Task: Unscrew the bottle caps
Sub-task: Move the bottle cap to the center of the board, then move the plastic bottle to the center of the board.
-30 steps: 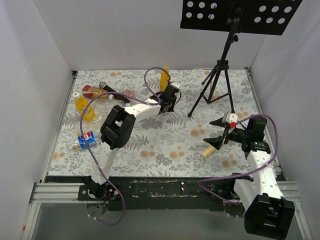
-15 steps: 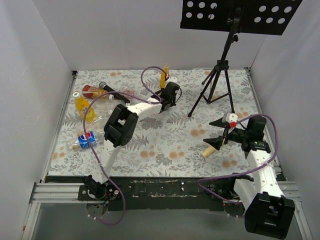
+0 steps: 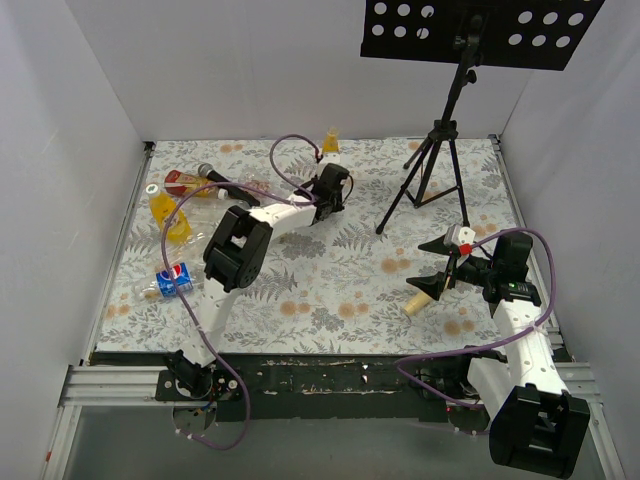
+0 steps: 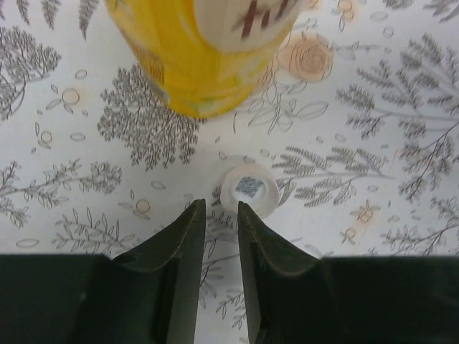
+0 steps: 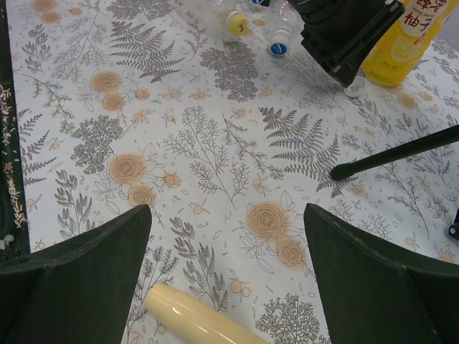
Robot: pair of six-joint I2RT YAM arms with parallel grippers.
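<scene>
Left arm has swung further back-left since a second ago; left pincer is now slightly open, holding nothing, tips just short of a white bottle cap lying loose on the bench, near the upright orange bottle. Right pincer unchanged, spread wide over a cream cone stick. Bench has a floral-print cloth, white walls around, black tripod stand at back. More bottles lie far left.

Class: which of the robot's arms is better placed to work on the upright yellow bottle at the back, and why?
Left. Its gripper sits slightly open beside the yellow bottle, a loose cap at its tips. The right gripper stands open far off, near the tan stick.
</scene>
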